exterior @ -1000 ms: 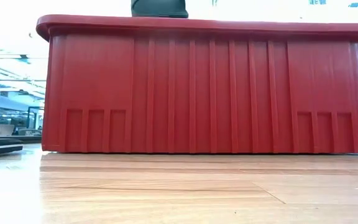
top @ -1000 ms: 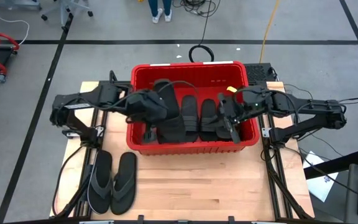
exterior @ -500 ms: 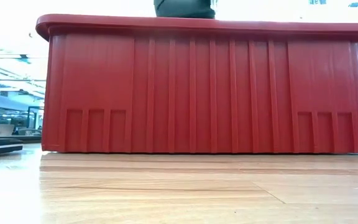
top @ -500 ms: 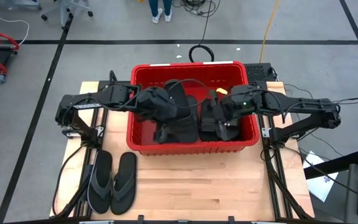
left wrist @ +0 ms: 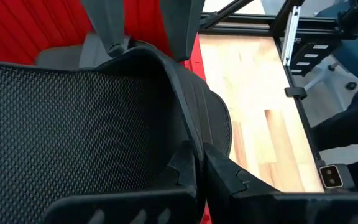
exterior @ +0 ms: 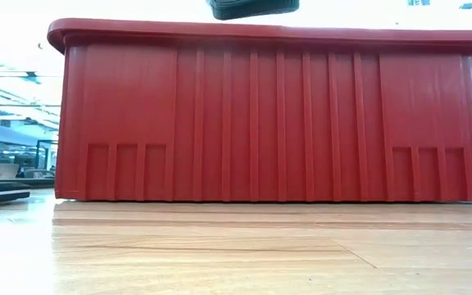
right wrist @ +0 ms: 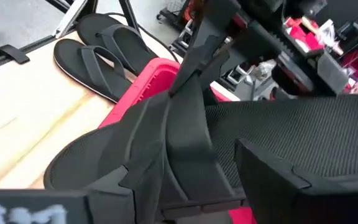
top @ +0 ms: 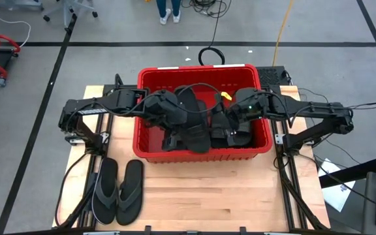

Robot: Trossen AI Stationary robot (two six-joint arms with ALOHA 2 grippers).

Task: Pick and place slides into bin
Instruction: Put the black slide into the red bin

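- Over the large rectangular red plastic bin [top: 147, 85], both dark arms reach inward from opposite sides of the light wooden table [top: 207, 196].
- Left gripper [top: 170, 140] hangs above the bin's interior with its fingers [left wrist: 225, 171] pinched tight on the edge of a black rubber slide with a broad ribbed strap [left wrist: 73, 124], held lifted and tilted; the strap arches up in the left wrist view.
- Right gripper [top: 232, 134] hangs above the bin on the right arm's side, its jaws spread wide and gripping nothing; the held slide fills the space just ahead of it in the right wrist view.
- More black strapped slides [top: 222, 124] lie on the bin floor, overlapping; their count cannot be told beneath the arms.
- Two thin dark-grey thong flip-flops [top: 117, 190] lie side by side on the table outside the bin, near the front corner on the left arm's side, well apart from both grippers.
- From table height, the bin's ribbed red front wall fills the view, and a dark slide edge [exterior: 252, 7] shows above its rim.
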